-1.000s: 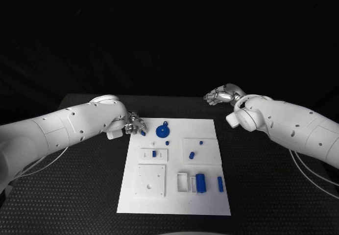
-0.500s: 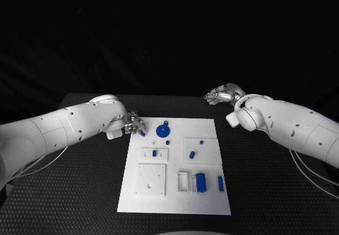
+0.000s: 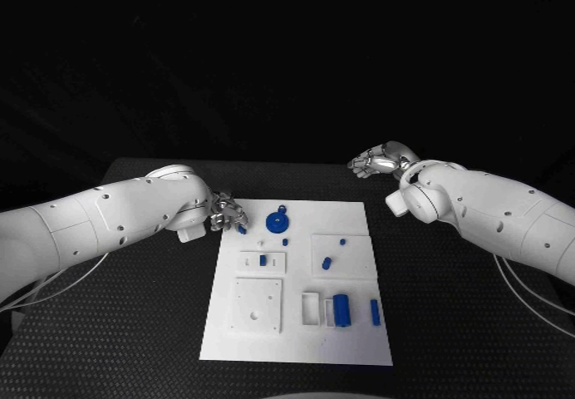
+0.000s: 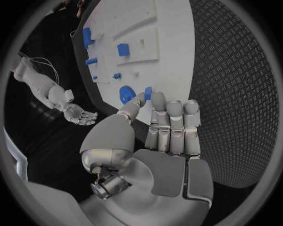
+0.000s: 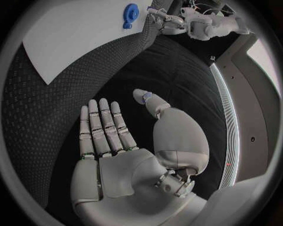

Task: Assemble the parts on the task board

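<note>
The white task board (image 3: 300, 332) lies mid-table with blue parts on it. A blue gear (image 3: 276, 222) sits near its far left corner, and a larger blue block (image 3: 341, 309) stands near the front. My left hand (image 3: 223, 212) hovers at the board's far left edge, beside the gear. It pinches a small blue part (image 4: 147, 92) between thumb and a fingertip. My right hand (image 3: 381, 160) is raised beyond the board's far right corner, with its fingers (image 5: 101, 125) held straight and nothing in the palm.
Small blue pegs (image 3: 325, 263) and a blue bar (image 3: 374, 312) lie on the board's right half, with raised white plates (image 3: 257, 306) on its left. Black matting (image 3: 132, 332) surrounds the board on all sides. The right wrist view shows the board's corner (image 5: 77, 33) and the gear (image 5: 129, 9).
The left arm has risen slightly, while its hand stays by the gear with the small part. The right hand has not moved.
</note>
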Robot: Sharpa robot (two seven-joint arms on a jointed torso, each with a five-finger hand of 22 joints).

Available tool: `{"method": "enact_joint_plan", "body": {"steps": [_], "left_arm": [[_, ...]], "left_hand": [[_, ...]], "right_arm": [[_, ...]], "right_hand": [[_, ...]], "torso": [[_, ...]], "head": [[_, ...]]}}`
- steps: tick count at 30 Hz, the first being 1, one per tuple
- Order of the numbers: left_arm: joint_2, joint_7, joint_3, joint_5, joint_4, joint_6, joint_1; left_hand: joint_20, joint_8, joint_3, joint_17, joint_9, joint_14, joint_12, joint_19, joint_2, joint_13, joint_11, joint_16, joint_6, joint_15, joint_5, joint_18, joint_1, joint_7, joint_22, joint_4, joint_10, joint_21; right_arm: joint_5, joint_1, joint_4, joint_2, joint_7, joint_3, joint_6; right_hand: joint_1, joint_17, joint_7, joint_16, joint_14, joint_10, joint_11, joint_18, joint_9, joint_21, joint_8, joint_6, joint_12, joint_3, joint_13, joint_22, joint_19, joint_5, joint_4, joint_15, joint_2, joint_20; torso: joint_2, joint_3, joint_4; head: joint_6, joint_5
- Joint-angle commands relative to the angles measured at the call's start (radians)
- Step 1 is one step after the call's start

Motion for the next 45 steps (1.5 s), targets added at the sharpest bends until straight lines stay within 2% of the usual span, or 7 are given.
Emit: {"method": "enact_joint_plan", "body": {"steps": [1, 13, 16, 18, 25, 34, 45], "left_arm": [[-0.025, -0.003, 0.0, 0.026, 0.05, -0.075, 0.002], [-0.116, -0.013, -0.009, 0.004, 0.231, -0.128, 0.001], [-0.129, -0.011, -0.024, -0.041, 0.262, -0.144, 0.001], [-0.133, -0.01, -0.03, -0.076, 0.277, -0.147, 0.001], [-0.144, -0.021, -0.05, -0.094, 0.312, -0.141, 0.0], [-0.153, -0.022, -0.05, -0.111, 0.323, -0.128, -0.006], [-0.15, -0.023, -0.05, -0.118, 0.322, -0.124, -0.019]], "left_hand": [[-0.097, 0.046, -0.007, 0.001, 0.086, 0.022, 0.005, 0.006, 0.021, 0.002, -0.029, 0.008, 0.006, -0.012, 0.007, 0.003, 0.035, -0.004, 0.003, 0.001, 0.037, 0.005], [-0.1, 0.046, -0.009, 0.002, 0.091, 0.031, 0.007, 0.014, 0.017, 0.004, -0.033, 0.012, 0.011, -0.016, 0.009, 0.004, 0.037, -0.007, 0.006, 0.002, 0.046, 0.008], [-0.1, 0.046, -0.01, 0.002, 0.091, 0.032, 0.007, 0.015, 0.016, 0.004, -0.034, 0.013, 0.012, -0.017, 0.009, 0.004, 0.037, -0.008, 0.006, 0.002, 0.047, 0.009], [-0.1, 0.046, -0.01, 0.002, 0.092, 0.033, 0.007, 0.016, 0.015, 0.004, -0.034, 0.013, 0.013, -0.017, 0.009, 0.004, 0.037, -0.008, 0.006, 0.002, 0.048, 0.009], [-0.101, 0.045, -0.01, 0.001, 0.093, 0.036, 0.007, 0.018, 0.013, 0.004, -0.035, 0.014, 0.015, -0.018, 0.009, 0.005, 0.038, -0.009, 0.007, 0.002, 0.051, 0.009], [-0.102, 0.044, -0.01, 0.001, 0.093, 0.038, 0.006, 0.019, 0.012, 0.004, -0.035, 0.014, 0.016, -0.018, 0.009, 0.005, 0.039, -0.009, 0.007, 0.002, 0.053, 0.01], [-0.103, 0.043, -0.01, 0.001, 0.093, 0.04, 0.006, 0.021, 0.012, 0.004, -0.036, 0.015, 0.017, -0.019, 0.009, 0.005, 0.039, -0.009, 0.007, 0.003, 0.055, 0.01]], "right_arm": [[0.005, 0.0, 0.003, -0.004, 0.012, 0.0, 0.006], [0.007, 0.0, 0.015, -0.015, 0.013, 0.0, 0.005], [0.007, 0.0, 0.016, -0.018, 0.013, 0.0, 0.005], [0.007, 0.0, 0.017, -0.018, 0.011, 0.0, 0.006], [0.007, 0.0, 0.018, -0.019, 0.011, 0.0, 0.008], [0.016, 0.0, 0.025, -0.021, 0.01, 0.0, 0.01], [0.039, -0.001, 0.025, -0.02, 0.008, 0.0, 0.013]], "right_hand": [[-0.007, -0.001, 0.008, 0.004, -0.007, -0.001, 0.002, -0.016, -0.002, -0.003, 0.002, -0.006, -0.002, -0.005, -0.001, 0.001, -0.005, 0.003, 0.0, -0.001, 0.003, 0.001], [-0.007, -0.002, 0.008, 0.005, -0.007, -0.001, 0.002, -0.015, -0.002, -0.004, 0.002, -0.006, -0.002, -0.005, -0.001, 0.002, -0.005, 0.004, 0.0, -0.001, 0.003, 0.001], [-0.007, -0.002, 0.008, 0.005, -0.007, -0.001, 0.002, -0.015, -0.002, -0.004, 0.002, -0.006, -0.002, -0.005, -0.001, 0.002, -0.005, 0.004, 0.0, -0.001, 0.003, 0.001], [-0.007, -0.002, 0.008, 0.005, -0.007, -0.001, 0.002, -0.015, -0.002, -0.004, 0.003, -0.006, -0.002, -0.005, -0.001, 0.002, -0.005, 0.004, 0.0, -0.001, 0.003, 0.001], [-0.006, -0.002, 0.008, 0.006, -0.007, -0.001, 0.002, -0.015, -0.002, -0.004, 0.003, -0.006, -0.002, -0.005, -0.001, 0.002, -0.005, 0.004, 0.0, -0.001, 0.003, 0.001], [-0.007, -0.003, 0.008, 0.006, -0.008, -0.001, 0.002, -0.015, -0.002, -0.005, 0.003, -0.006, -0.002, -0.006, -0.001, 0.002, -0.005, 0.004, 0.0, -0.001, 0.003, 0.002], [-0.007, -0.003, 0.008, 0.006, -0.008, -0.001, 0.002, -0.015, -0.002, -0.005, 0.003, -0.006, -0.002, -0.006, -0.001, 0.003, -0.006, 0.004, 0.0, -0.001, 0.004, 0.002]], "torso": [[0.0, -0.0002, 0.0004], [0.001, -0.0018, -0.0005], [0.001, -0.0021, -0.0004], [0.001, -0.0022, 0.0002], [0.001, -0.0012, -0.0016], [0.001, -0.0002, -0.0011], [0.001, -0.0013, -0.0018]], "head": [[0.0, 0.002], [-0.004, 0.005], [-0.006, 0.007], [-0.007, 0.006], [-0.015, 0.01], [-0.016, 0.019], [-0.021, 0.017]]}}
